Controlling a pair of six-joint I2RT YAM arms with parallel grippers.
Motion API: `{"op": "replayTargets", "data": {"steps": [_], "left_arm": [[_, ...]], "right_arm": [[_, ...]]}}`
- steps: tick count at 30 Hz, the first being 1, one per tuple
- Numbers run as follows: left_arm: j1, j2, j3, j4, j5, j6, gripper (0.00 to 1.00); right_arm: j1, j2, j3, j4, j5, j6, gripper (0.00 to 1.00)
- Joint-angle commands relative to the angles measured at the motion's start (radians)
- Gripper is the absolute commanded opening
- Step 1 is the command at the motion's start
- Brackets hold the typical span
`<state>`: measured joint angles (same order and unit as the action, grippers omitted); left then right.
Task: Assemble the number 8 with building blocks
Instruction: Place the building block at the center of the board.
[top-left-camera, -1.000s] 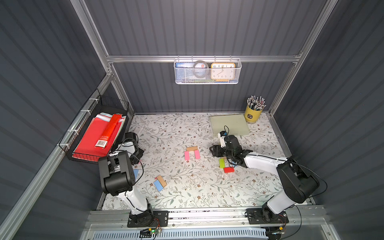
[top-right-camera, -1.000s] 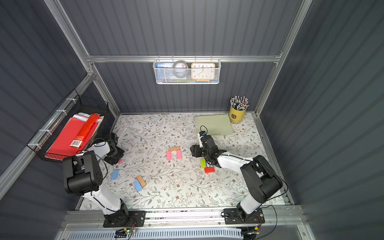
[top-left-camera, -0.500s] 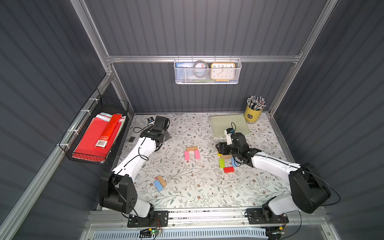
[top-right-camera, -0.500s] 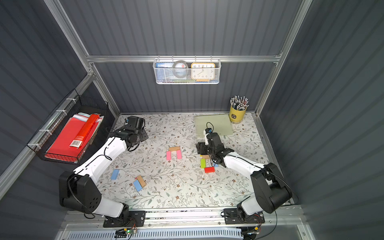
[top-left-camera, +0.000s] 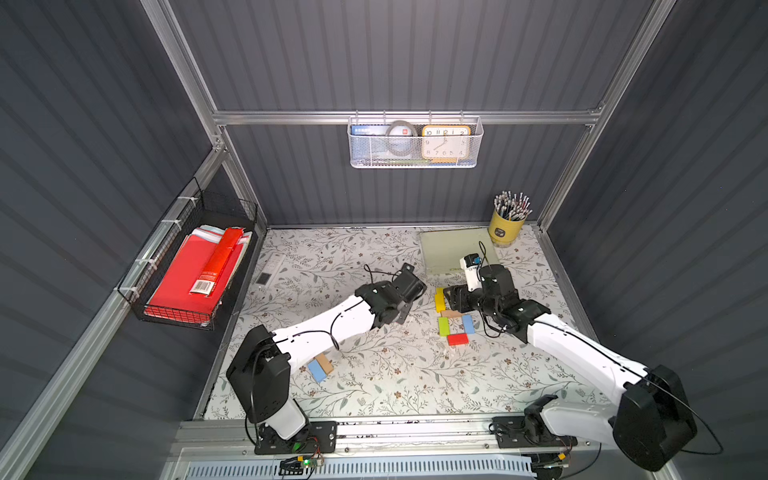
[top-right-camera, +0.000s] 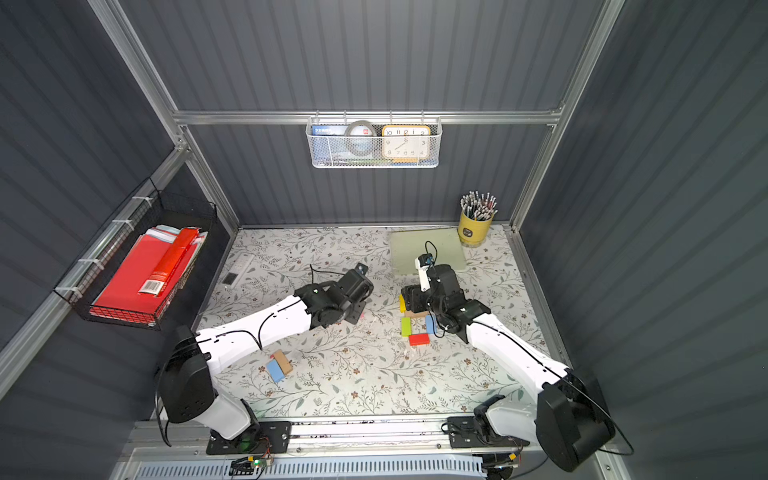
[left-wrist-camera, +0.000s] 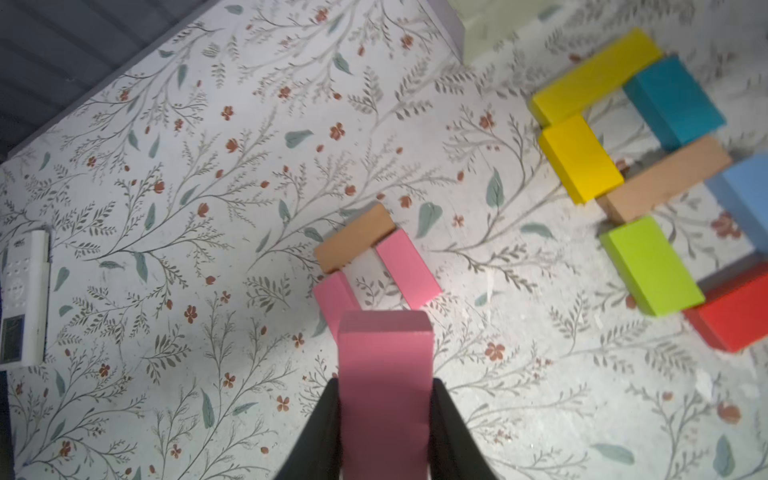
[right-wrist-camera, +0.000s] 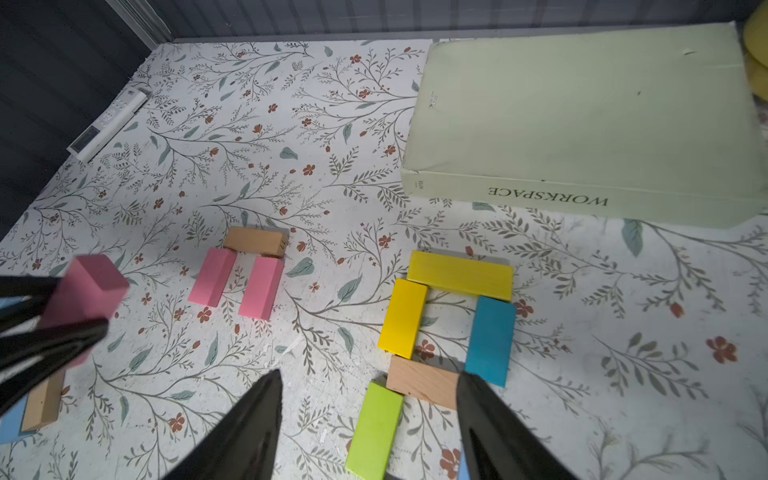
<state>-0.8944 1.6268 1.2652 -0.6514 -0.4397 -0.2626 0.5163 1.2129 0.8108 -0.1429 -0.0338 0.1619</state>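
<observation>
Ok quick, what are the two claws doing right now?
Left claw: closed, holding a pink wooden rectangular block.
Right claw: open, holding nothing.

Back wall: white mesh basket (top-left-camera: 413, 161) on the rail, orange clock (top-left-camera: 445, 141) inside at right, tape roll (top-left-camera: 401, 132) beside it. Rear right corner: yellow cup (top-left-camera: 505, 232) packed w/ pencils (top-left-camera: 512, 205), just beside a pale green book (right-wrist-camera: 582, 116) lying flat, spine reads WORKSPACE. Left wall: black wire basket (top-left-camera: 178, 319) w/ red folders (top-left-camera: 178, 282), long red box (top-left-camera: 218, 259) on top. White remote (top-left-camera: 269, 269) at left edge of floral cloth (top-left-camera: 374, 374).
</observation>
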Motion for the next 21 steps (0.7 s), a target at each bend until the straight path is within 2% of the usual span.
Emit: {"op": "replayTargets", "data": {"steps": [1,9,12,21], "left_arm": [[-0.048,0.072,-0.030,-0.027,-0.015,0.046,0.23],[-0.098,0.226,-0.042,-0.032,-0.009,0.003,0.27],[-0.098,0.242,-0.047,-0.021,-0.006,0.003,0.29],[-0.099,0.248,-0.066,0.005,0.037,0.021,0.42]], "right_arm": [[-0.010,-0.052,0.015,-0.061,0.033,-0.038,0.71],[-0.015,-0.085,0.009,-0.077,0.040,-0.039,0.72],[-0.015,-0.077,0.009,-0.085,0.031,-0.042,0.72],[-0.015,-0.052,0.011,-0.098,0.023,-0.046,0.72]]}}
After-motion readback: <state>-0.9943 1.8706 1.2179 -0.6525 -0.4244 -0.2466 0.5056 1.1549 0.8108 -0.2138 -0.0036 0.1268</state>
